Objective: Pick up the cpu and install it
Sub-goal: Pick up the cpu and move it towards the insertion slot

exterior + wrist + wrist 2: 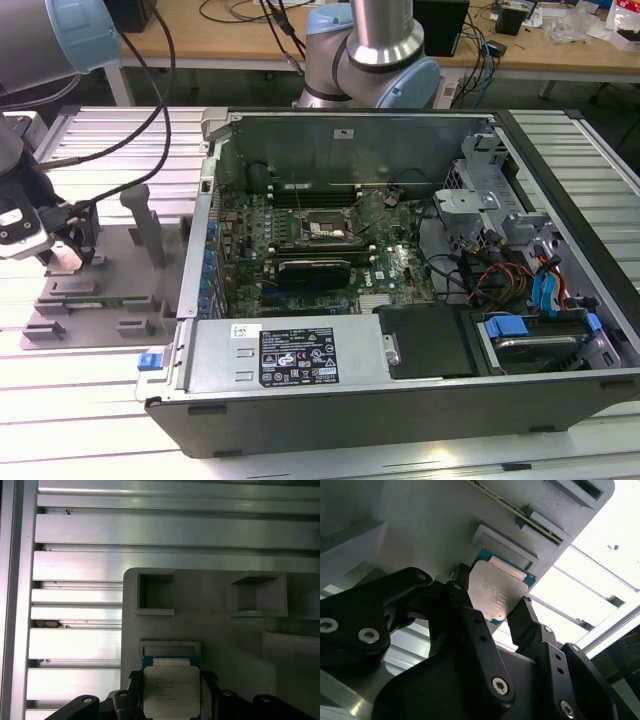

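The cpu, a small square chip with a silver top plate and green edges, sits between my gripper's two black fingers in both wrist views. The fingers press on two opposite edges of the cpu, so the gripper is shut on it. It is at a shallow recess of the grey holder plate; I cannot tell whether it still rests there. In the exterior view the gripper hangs over this holder at the far left, outside the computer case.
The open case holds a green motherboard with a dark square socket at its middle and a long black card just below it. Cables and drive bays fill the exterior view's right. Grey posts stand on the holder. A ribbed aluminium table lies underneath.
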Available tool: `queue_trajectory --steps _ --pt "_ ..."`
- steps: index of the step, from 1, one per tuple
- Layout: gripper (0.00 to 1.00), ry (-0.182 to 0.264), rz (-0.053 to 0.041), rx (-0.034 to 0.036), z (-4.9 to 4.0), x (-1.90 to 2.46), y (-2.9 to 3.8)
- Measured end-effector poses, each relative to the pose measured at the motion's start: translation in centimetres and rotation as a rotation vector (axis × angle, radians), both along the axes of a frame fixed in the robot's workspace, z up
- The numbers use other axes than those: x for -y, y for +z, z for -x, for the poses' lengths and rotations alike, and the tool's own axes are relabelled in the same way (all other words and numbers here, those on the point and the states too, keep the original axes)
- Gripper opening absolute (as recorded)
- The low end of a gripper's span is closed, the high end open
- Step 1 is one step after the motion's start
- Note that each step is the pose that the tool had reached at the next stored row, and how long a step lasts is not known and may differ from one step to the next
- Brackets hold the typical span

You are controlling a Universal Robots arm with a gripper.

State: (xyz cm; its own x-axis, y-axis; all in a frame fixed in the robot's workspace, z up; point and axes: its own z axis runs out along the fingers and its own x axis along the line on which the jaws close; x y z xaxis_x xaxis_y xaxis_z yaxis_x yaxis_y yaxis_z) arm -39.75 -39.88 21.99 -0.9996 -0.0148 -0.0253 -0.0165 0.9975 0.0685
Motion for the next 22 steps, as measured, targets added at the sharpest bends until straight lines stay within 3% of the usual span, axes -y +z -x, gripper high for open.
queue_trajectory --steps 22 --pt "0.55 0.0 0.0 0.0 0.0 -0.02 3.92"
